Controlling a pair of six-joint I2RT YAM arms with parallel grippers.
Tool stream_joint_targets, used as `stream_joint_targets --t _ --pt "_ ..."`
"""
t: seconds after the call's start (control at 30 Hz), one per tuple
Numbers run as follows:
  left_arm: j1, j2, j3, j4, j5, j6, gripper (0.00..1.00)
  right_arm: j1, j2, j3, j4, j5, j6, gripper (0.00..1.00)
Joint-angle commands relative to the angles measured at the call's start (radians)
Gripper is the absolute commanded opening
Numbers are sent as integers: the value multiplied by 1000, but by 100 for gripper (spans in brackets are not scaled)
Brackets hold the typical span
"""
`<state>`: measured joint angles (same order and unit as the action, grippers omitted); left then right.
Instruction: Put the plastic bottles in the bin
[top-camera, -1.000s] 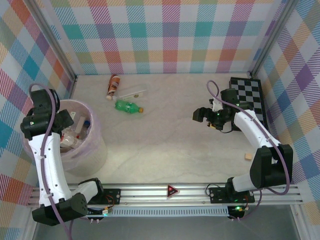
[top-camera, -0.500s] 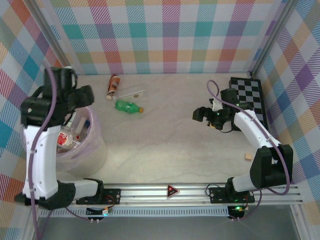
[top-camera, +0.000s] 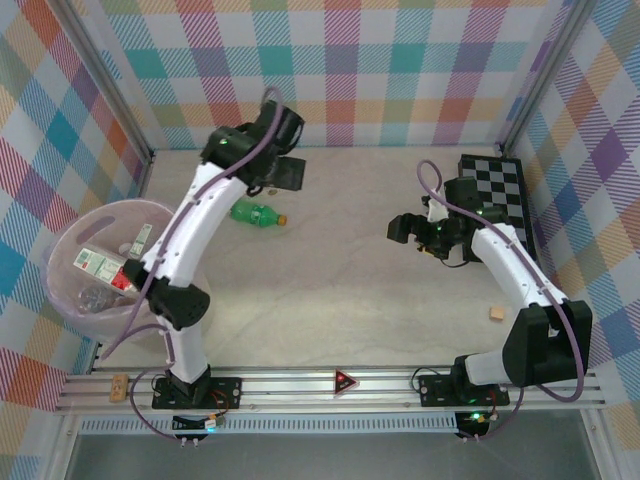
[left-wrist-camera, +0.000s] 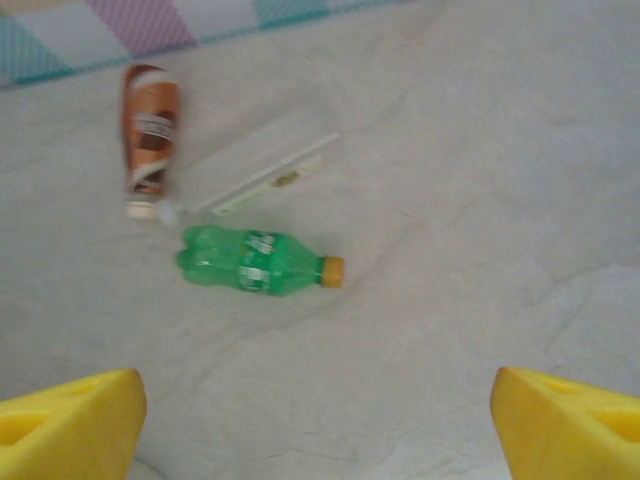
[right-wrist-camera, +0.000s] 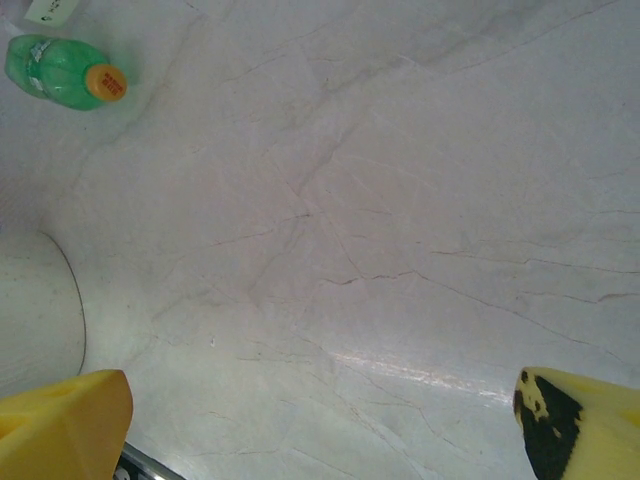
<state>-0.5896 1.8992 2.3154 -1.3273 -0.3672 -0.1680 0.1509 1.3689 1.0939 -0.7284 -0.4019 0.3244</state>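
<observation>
Left arm reaches far across the counter (top-camera: 350, 290); left pincer (top-camera: 287, 174) is wide and empty near the green bottle (top-camera: 256, 213). Right pincer (top-camera: 405, 228) is wide and empty.

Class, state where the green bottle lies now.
Top view: the green bottle lies on its side at the table's far left, beside the brown-labelled bottle, right of the bin.

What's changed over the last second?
The left gripper rose out of the bin and swung to the far side, jaws now wide and empty, looking down on the green bottle and the brown-labelled bottle. The right gripper, open, and the green bottle stayed put.
</observation>
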Motion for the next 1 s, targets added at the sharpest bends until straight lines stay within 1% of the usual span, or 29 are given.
stream_joint_targets --t 0.0,0.07,0.13,0.2,0.27,0.4,0.47,0.53,0.73,0.97 --pt "-4 57 20 20 68 94 92 8 -37 -1 -31 13 -12 98" --pt "8 100 18 21 57 97 96 7 -43 -6 -34 16 -13 98" --pt "41 131 6 18 73 39 96 7 -47 -11 -34 21 -12 98" --pt "89 138 -63 64 120 -36 95 7 -51 -18 -30 22 -10 98" --pt "132 120 -168 152 156 -112 95 7 -51 -20 -27 17 -7 98" --pt "219 69 -386 379 210 -278 96 6 -53 -20 -29 15 -13 98" --pt "257 53 -471 479 235 -364 94 6 -56 -18 -35 21 -18 98" --pt "284 56 -531 558 261 -431 95 5 -61 -20 -40 37 -21 98" --pt "304 101 -583 640 207 -530 96 5 -75 -28 -50 59 -35 98" --pt "309 137 -641 690 201 -594 96 1 -89 -35 -66 99 -54 98"
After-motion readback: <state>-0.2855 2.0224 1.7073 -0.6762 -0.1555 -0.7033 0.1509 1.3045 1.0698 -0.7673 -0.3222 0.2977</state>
